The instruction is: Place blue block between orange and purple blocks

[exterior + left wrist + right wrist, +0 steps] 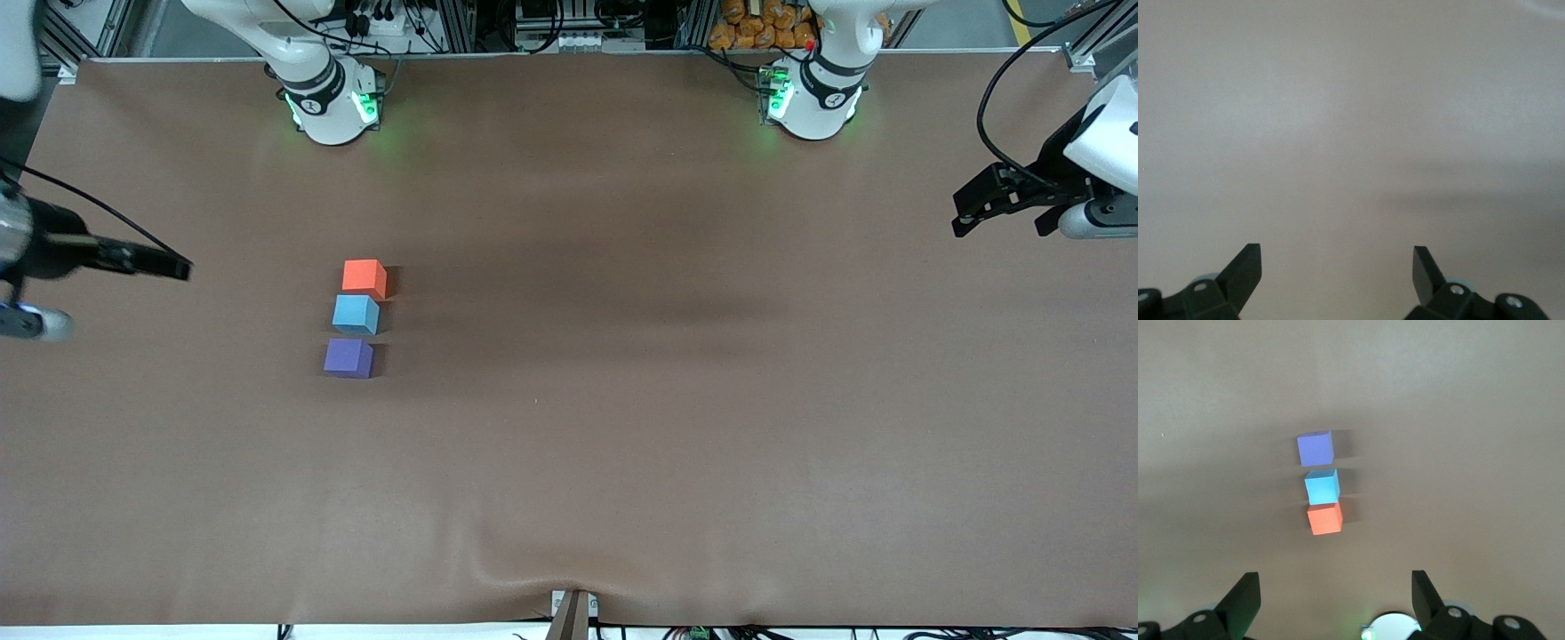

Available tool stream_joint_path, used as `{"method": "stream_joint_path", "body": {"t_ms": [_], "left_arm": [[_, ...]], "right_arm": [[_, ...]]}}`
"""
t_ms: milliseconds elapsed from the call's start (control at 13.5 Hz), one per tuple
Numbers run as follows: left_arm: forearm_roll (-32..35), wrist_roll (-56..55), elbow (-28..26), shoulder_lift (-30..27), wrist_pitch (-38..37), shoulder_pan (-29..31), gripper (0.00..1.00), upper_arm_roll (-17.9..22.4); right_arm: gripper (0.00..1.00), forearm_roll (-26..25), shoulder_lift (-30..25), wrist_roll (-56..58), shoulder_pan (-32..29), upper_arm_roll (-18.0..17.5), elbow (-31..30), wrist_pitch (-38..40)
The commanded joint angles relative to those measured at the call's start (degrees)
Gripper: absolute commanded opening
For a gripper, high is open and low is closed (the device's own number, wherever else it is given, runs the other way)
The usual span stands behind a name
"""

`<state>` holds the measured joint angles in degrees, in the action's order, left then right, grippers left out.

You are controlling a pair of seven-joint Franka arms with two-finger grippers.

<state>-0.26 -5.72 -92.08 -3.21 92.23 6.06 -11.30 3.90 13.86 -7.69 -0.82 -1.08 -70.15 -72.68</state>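
Sitting between orange block [364, 276] and purple block [348, 358], blue block [356, 314] lies well apart from both wide-open grippers

Three cubes are sitting in a short column on the table [622, 462], left of the frame's centre. The orange block [364, 276] is lying uppermost, the blue block [356, 314] directly below it, and the purple block [348, 357] lowest, each just beside the next.

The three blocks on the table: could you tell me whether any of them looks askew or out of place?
Nothing stands out. The blue block sits between the orange block and the purple block in a fairly straight row. The blue looks close against the orange, with a slim gap to the purple.
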Motion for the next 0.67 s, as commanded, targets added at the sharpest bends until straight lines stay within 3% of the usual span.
{"method": "stream_joint_path", "body": {"t_ms": [0,297,594], "left_arm": [[-1.32,-0.34,0.5,-0.74,-0.55,0.79,1.0,-0.31],[-1.58,-0.34,0.59,-0.92,-2.3,0.62,1.0,-0.39],[-3.34,-0.61,2.7,-0.39,-2.58,0.97,1.0,0.57]], "right_arm": [[1.0,-1.61,-5.93,2.06,-0.67,-0.76,-4.01,0.09],[1.0,-1.7,-16.73,2.06,-0.68,-0.85,-19.37,-8.5],[1.0,-1.7,-18.43,2.67,-0.94,-0.76,-20.38,-9.58]]}}
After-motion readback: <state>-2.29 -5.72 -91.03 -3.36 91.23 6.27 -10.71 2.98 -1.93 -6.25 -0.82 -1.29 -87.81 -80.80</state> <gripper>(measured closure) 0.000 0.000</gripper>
